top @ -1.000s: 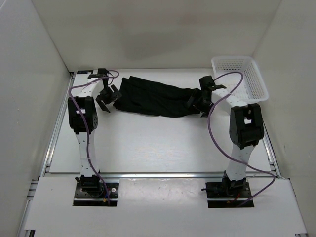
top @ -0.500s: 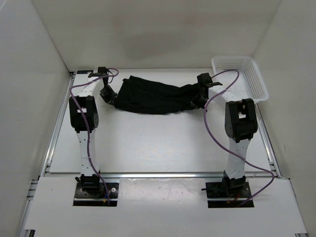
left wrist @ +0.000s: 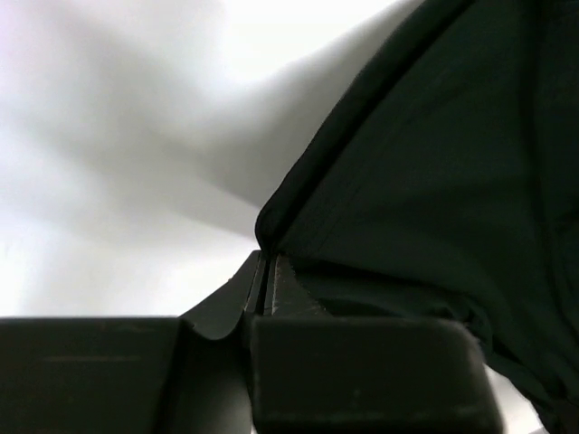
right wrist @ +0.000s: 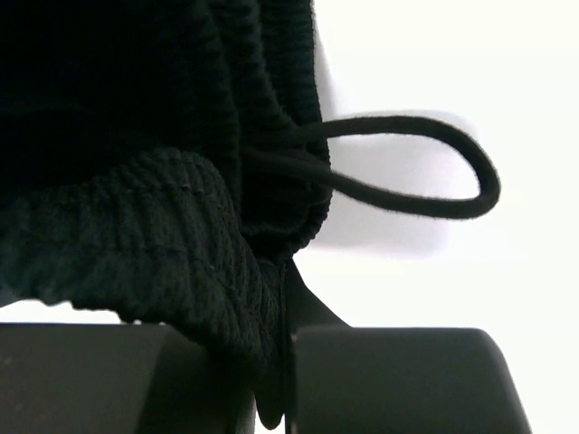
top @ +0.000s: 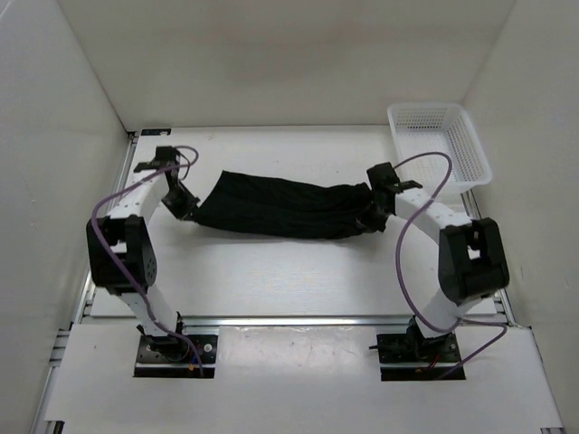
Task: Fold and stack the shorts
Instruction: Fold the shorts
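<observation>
The black shorts (top: 280, 206) hang stretched in a long band between both grippers above the table's middle. My left gripper (top: 189, 209) is shut on the left corner of the shorts (left wrist: 425, 181); the fabric's folded edge runs into the closed jaws. My right gripper (top: 372, 217) is shut on the ribbed waistband end of the shorts (right wrist: 136, 226), pinched between the jaws. A loop of thin black drawstring (right wrist: 425, 163) sticks out to the right of that waistband.
A white mesh basket (top: 439, 140) stands at the back right corner of the white table (top: 271, 271). White walls close in the back and both sides. Purple cables arc from both arms.
Both grippers closed on the ends of the shorts, then pulled toward the near side and apart. The shorts went from lying spread out lengthwise at the back to a stretched band.
</observation>
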Tool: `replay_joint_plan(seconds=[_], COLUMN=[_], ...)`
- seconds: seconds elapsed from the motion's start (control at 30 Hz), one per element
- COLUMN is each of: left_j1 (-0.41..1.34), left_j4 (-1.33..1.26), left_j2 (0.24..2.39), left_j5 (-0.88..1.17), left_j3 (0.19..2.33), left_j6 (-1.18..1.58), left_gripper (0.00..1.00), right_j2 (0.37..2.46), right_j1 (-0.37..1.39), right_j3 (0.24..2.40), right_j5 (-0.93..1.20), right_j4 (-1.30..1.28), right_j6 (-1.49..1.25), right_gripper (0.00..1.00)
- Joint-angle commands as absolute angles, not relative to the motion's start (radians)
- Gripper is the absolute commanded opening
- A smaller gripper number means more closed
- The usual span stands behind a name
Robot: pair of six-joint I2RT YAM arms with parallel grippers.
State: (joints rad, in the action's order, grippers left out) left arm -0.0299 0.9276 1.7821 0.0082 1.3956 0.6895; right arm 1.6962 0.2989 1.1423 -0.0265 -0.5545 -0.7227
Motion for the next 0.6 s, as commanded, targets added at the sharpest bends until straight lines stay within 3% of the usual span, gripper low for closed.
replay_joint_plan(seconds=[0.0,0.07,0.13,0.17,0.2,0.23,0.33,0.37,0.5,0.57], left_j1=[-0.025,-0.025,-0.014,-0.014,-0.005,-0.005,0.015,0.015,0.054,0.103], left_j4=[0.948,0.948,0.948,0.948,0.948,0.948,0.982,0.982,1.006,1.015], left_j2=[1.625,1.51,1.438,1.424,1.424,1.413,1.413,1.413,1.446,1.494], left_j5=[-0.021,-0.021,0.003,0.012,0.023,0.023,-0.003,-0.017,-0.081,-0.1], left_j3=[1.162,1.057,0.956,0.937,0.925,0.925,0.994,1.018,1.181,1.285], left_j6=[0.722,0.732,0.742,0.733,0.718,0.718,0.709,0.709,0.667,0.629], left_gripper=[0.1,0.1,0.13,0.18,0.29,0.35,0.56,0.58,0.56,0.46], right_j2=[1.555,1.467,1.421,1.392,1.381,1.37,1.322,1.296,1.264,1.264], right_j1=[0.317,0.318,0.327,0.327,0.336,0.336,0.336,0.336,0.336,0.336], right_j3=[0.998,0.887,0.832,0.796,0.787,0.787,0.799,0.811,0.919,0.951], right_j5=[-0.057,-0.057,-0.057,-0.057,-0.066,-0.083,-0.118,-0.144,-0.204,-0.225], right_j4=[-0.62,-0.62,-0.629,-0.629,-0.653,-0.666,-0.719,-0.733,-0.795,-0.805], right_j6=[-0.701,-0.701,-0.692,-0.692,-0.692,-0.683,-0.67,-0.67,-0.64,-0.629], right_gripper=[0.0,0.02,0.25,0.37,0.49,0.75,0.88,0.9,0.9,0.86])
